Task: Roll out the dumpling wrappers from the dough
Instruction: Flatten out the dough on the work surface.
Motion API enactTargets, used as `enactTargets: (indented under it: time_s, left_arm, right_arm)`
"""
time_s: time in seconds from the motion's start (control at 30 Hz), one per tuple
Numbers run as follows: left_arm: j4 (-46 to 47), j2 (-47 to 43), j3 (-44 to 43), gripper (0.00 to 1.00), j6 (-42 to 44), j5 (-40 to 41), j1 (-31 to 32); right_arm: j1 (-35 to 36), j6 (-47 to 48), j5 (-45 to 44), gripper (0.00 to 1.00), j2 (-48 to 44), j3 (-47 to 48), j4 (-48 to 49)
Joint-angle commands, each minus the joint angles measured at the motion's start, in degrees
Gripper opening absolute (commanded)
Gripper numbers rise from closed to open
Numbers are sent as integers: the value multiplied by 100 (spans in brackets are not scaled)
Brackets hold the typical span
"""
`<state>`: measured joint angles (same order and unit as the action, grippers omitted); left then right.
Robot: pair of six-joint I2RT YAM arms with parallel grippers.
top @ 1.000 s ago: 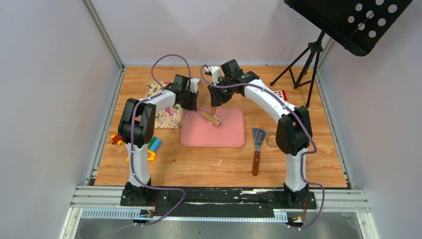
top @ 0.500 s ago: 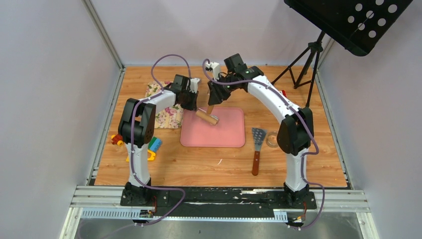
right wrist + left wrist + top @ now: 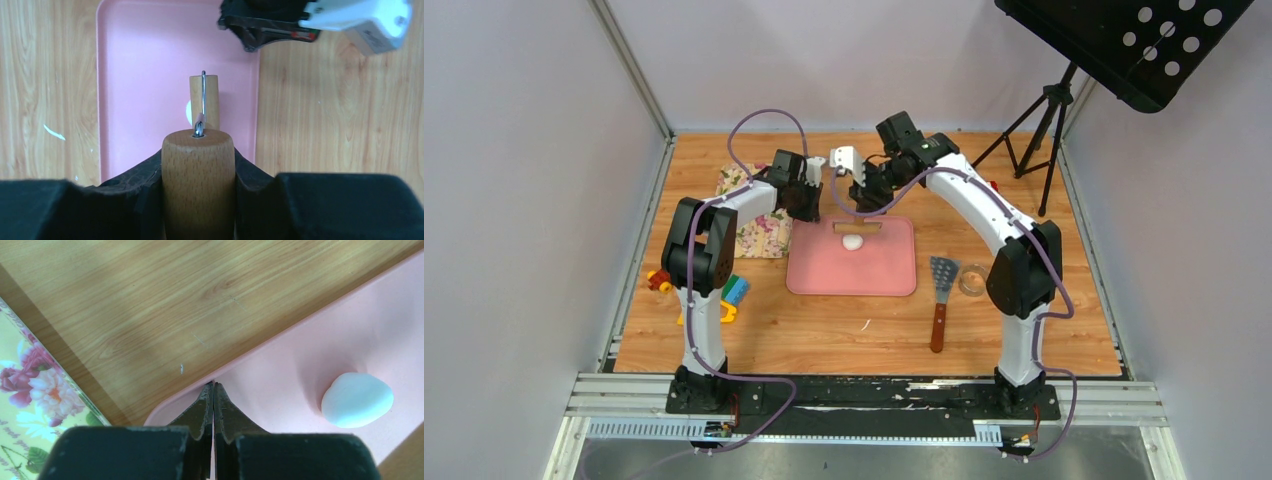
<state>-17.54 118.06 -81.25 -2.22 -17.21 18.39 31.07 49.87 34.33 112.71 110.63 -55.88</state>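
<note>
- Pink mat (image 3: 310,355): its corner sits right at the tips of the left pincer (image 3: 213,390), whose fingers are pressed together.
- White dough (image 3: 357,400): one lump on the mat, ahead of those tips and apart from them.
- Wooden rolling pin (image 3: 198,190): handle clamped in the right pincer (image 3: 198,165). The barrel hangs beyond its fingers, just beside the dough; contact cannot be told.

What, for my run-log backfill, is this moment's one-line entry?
left gripper: shut, tips at pink mat corner | right gripper: shut on rolling pin, over mat | dough: unrolled lump on mat
</note>
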Motion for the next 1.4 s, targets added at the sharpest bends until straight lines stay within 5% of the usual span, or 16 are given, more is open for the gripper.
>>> enactTargets:
  time_s: [0.0,1.1,1.37]
  left_arm:
    - [-21,-5,76,0,54,203,24]
    - [-15,-11,82,0,72,187,24]
    - [-15,-11,79,0,76,198,24]
  right_arm:
    - [184,1720,249,0,-422,-228,-196]
    - [325,2089,-22,0,478,45,-448]
    - [323,2124,962,0,81,579,-980]
